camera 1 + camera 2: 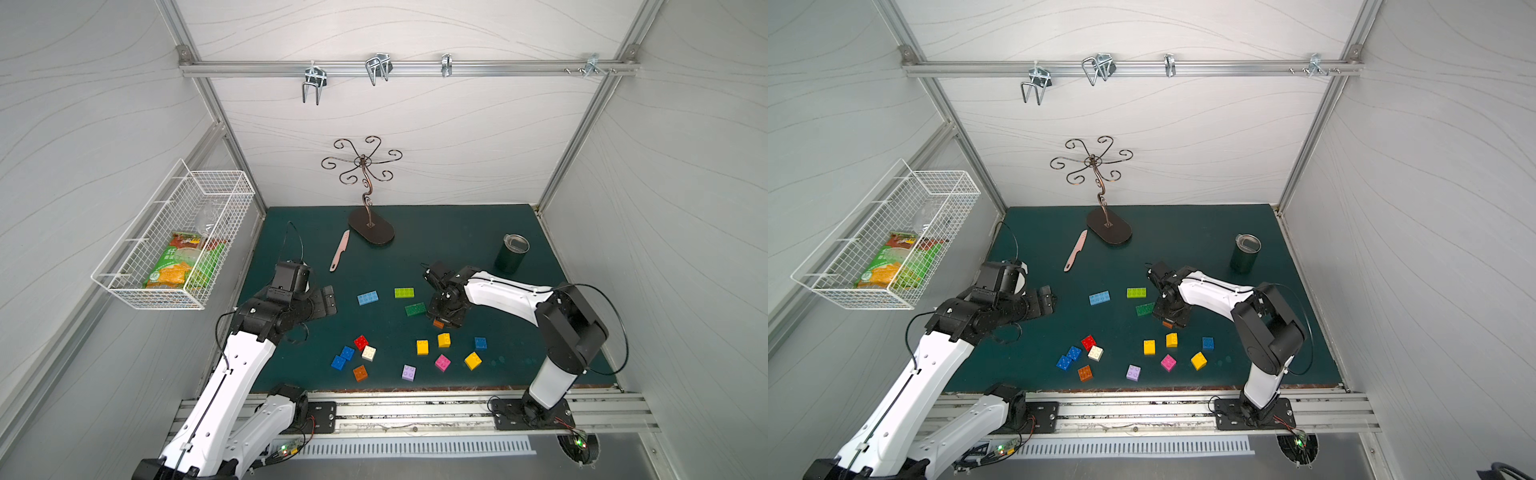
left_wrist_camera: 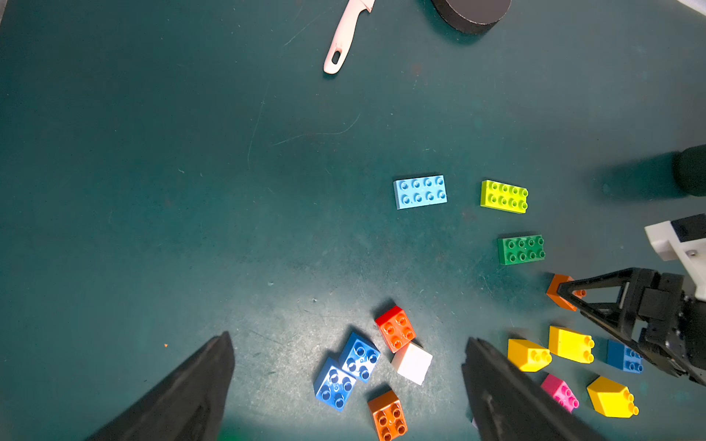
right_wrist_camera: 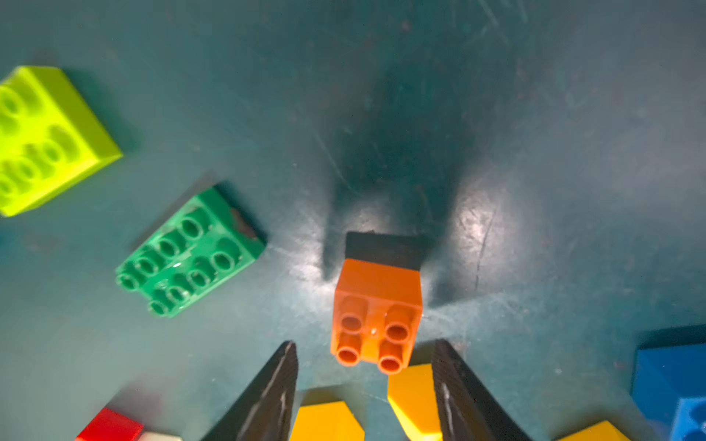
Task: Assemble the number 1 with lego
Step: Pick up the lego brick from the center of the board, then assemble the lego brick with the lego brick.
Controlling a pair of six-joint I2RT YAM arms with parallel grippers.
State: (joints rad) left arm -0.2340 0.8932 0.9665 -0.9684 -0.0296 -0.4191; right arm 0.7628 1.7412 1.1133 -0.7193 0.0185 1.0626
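Right gripper point(image 3: 365, 343) — jaws apart, flanking orange brick point(image 3: 376, 305); left gripper point(image 2: 348, 336) — wide

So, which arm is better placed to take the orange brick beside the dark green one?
Right. The right gripper stands at that orange brick, jaws apart on either side of it. The left gripper hangs open farther away.

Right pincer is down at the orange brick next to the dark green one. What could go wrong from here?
1. The orange brick sits only at the tips of the right pincer, nearer one side; closing may catch an edge and twist or flick it away.
2. Two yellow bricks lie right by its fingers and the dark green brick is near; a slip may knock them.
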